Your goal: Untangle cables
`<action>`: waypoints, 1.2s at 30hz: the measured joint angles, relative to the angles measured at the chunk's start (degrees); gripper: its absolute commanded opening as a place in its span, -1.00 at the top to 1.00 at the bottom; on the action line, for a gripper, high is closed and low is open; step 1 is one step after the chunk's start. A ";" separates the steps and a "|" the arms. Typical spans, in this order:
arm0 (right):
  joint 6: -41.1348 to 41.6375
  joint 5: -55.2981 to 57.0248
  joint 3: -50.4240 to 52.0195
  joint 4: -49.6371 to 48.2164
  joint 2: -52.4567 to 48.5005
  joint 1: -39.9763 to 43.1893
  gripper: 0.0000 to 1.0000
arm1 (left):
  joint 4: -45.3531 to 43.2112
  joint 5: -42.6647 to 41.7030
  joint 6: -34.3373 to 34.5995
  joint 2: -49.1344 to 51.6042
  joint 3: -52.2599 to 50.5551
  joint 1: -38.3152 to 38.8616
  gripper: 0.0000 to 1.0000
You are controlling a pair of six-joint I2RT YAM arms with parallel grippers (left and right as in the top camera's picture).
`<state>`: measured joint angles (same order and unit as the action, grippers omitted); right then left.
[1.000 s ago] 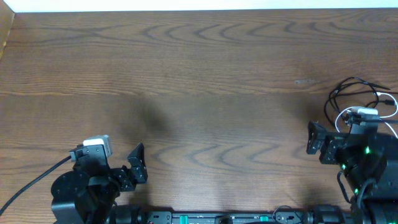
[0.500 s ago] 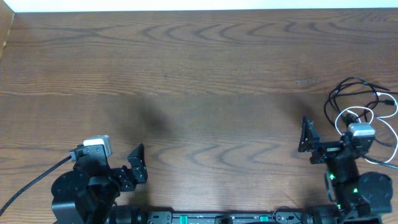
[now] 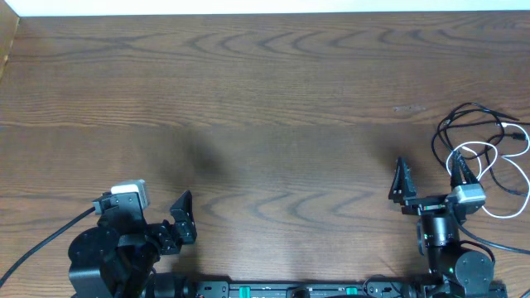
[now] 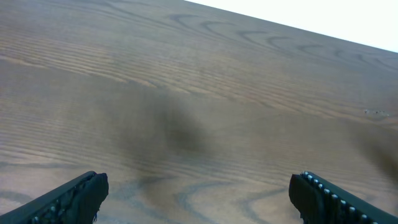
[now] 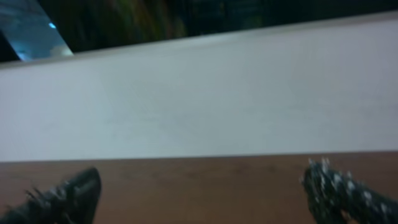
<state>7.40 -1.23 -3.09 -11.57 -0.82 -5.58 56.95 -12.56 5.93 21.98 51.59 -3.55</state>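
The thin black cord and the thin white cord lay in loose crossing loops at about 3 o'clock on the brown wooden surface. The right arm's fingers were spread wide at about 3 o'clock and pinched nothing; one tip was at the white loop, but I cannot tell if it touched. The left arm's fingers, at about 7 o'clock, were also spread wide and empty, well apart from the cords.

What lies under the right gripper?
Under the right gripper, bare table shows between its open fingers. One finger covers part of the white cable; anything beneath it is hidden.
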 measured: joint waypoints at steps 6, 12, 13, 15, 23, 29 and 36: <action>-0.22 1.20 2.49 -4.63 0.09 -0.02 -0.99 | 0.00 0.00 0.00 0.00 0.00 0.00 -0.96; -4.20 1.88 2.51 -2.82 0.13 -0.02 -0.98 | 0.02 0.00 0.00 0.00 0.00 0.00 -0.96; -4.72 2.01 2.47 -0.68 0.20 -0.02 -0.99 | 0.02 0.00 0.00 0.00 0.00 0.00 -0.96; -5.38 2.14 2.56 3.96 0.20 0.00 -0.99 | 0.02 0.00 0.00 0.00 -0.02 0.00 -0.96; -6.43 0.52 2.71 15.61 0.13 -0.02 -0.99 | 0.02 0.00 0.00 0.00 -0.13 0.00 -0.96; -6.47 0.24 2.71 15.61 0.13 -0.02 -0.99 | 0.00 0.00 0.00 0.00 -0.13 0.00 -0.96; -6.60 0.15 2.71 15.61 0.13 -0.02 -0.99 | 0.00 0.02 0.00 0.00 -0.13 0.00 -0.96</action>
<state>0.80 -1.08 -0.38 4.03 -0.69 -5.61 56.95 -12.53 5.93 21.98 51.46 -3.55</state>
